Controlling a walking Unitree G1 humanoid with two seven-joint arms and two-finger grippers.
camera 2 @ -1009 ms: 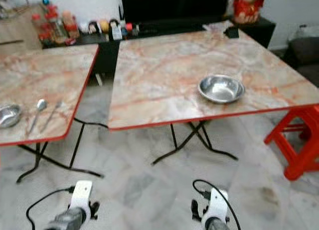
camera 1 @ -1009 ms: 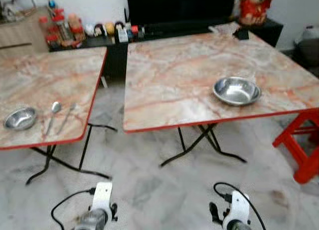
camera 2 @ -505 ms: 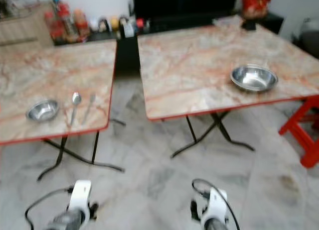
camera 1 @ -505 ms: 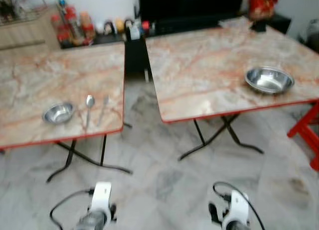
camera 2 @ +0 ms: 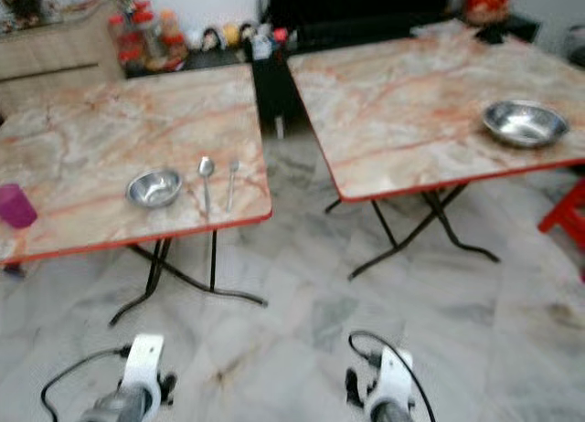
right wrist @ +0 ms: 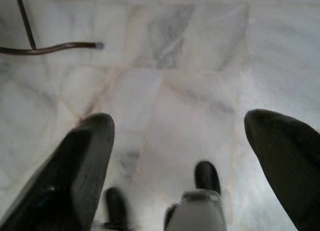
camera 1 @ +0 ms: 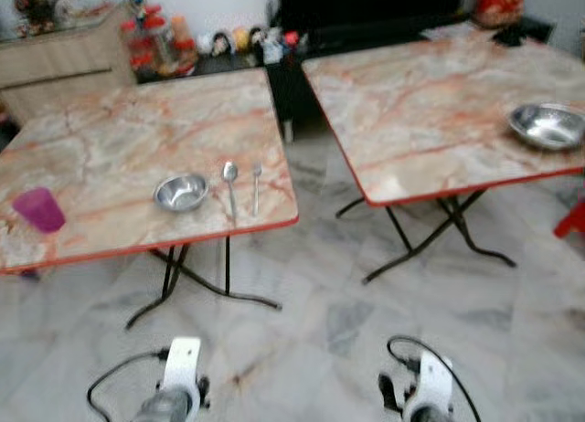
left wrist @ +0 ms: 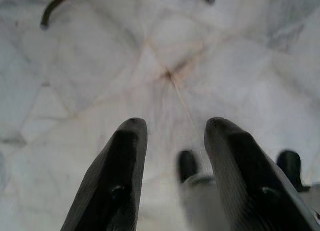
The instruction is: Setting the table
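A small, round steel bowl (camera 1: pixel 181 192) sat near the front edge of the left desk (camera 1: pixel 110 139), its metal shiny against the marbled pink-and-cream top. Just beside it lay a spoon (camera 1: pixel 229 183) and then a fork (camera 1: pixel 256 184), side by side and pointing away from the robot. A translucent purple cup (camera 1: pixel 38 209) stood upright well apart from them, toward that desk's far left. On the right desk (camera 1: pixel 430 102), also marbled with a red rim and black folding legs, rested a larger, shallow steel bowl (camera 1: pixel 547 126) near the middle of its front edge.

The head views were blurred. The wrist views showed pale grey-veined marble floor (right wrist: pixel 170 91) tiles beneath each arm.

Both arms hung low over the floor, in front of the desks. The left tool (left wrist: pixel 172 136) had its black fingers somewhat apart, holding nothing. The right tool (right wrist: pixel 180 136) was spread wide and empty.
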